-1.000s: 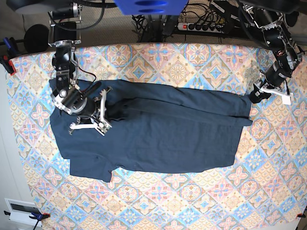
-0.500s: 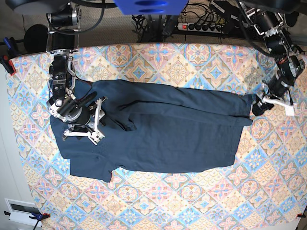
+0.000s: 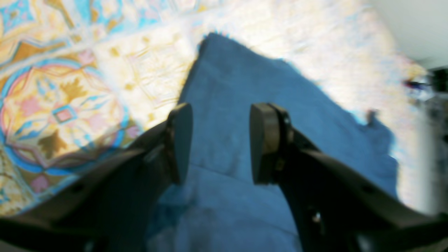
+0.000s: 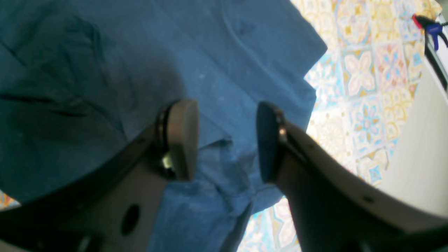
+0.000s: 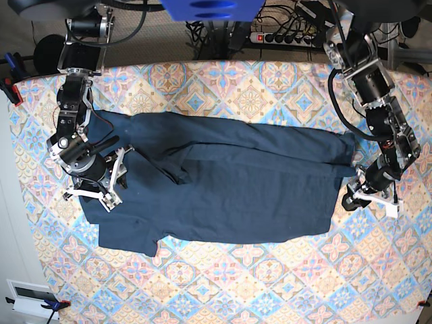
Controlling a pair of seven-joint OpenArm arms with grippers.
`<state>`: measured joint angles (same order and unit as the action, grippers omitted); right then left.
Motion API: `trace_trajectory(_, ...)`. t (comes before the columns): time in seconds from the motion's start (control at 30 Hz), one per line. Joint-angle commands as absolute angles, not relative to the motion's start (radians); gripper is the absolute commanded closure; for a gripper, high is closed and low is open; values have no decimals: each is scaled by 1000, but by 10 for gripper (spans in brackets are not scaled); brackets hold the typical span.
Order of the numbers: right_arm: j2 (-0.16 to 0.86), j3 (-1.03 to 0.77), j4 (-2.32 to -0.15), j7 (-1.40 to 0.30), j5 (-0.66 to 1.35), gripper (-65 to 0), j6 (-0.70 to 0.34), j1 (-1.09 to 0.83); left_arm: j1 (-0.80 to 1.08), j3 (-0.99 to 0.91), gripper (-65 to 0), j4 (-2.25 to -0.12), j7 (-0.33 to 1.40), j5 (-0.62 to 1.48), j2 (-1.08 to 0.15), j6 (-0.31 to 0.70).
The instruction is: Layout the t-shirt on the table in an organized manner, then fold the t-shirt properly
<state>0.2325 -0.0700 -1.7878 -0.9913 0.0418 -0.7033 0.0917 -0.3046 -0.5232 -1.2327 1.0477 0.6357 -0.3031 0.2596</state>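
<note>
I see t-shirt spread mid-frame on table; right gripper over its left sleeve, left gripper at its right edge, both agape, empty

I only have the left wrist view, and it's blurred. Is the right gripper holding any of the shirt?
Observer: No. The right gripper is open over the t-shirt, with nothing between its pads.
Operator: Which end is it over?
Observer: The sleeve end, at the base view's left. Your left gripper is at the opposite hem corner.
Operator: Is the shirt flat?
Observer: Mostly. A long fold runs lengthwise along its far half.
</note>
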Motion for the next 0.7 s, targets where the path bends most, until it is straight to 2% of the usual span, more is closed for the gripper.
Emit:
trace_trajectory(0.0,243,-74,-1807,-975,50,-263,-698,111,-355,-513,-270,-1211,1009,631,-325,265)
trace_trajectory(0.13,243,-74,-1821,-975,50,-263,-698,110,-414,-443,-270,-1096,915,539,-325,265)
trace_trajectory(0.23,243,-74,-1854,-980,50,-263,-698,110,-398,-437,-265,-1113,943,547,-326,265)
trace_trajectory(0.43,245,-87,-1871,-984,51,-263,-698,30,-243,-444,-270,-1333,1061,665,-358,265)
trace_trajectory(0.67,245,-262,-1886,-1047,124,-267,-698,-65,-12,-659,-270,-1526,1176,832,-358,265)
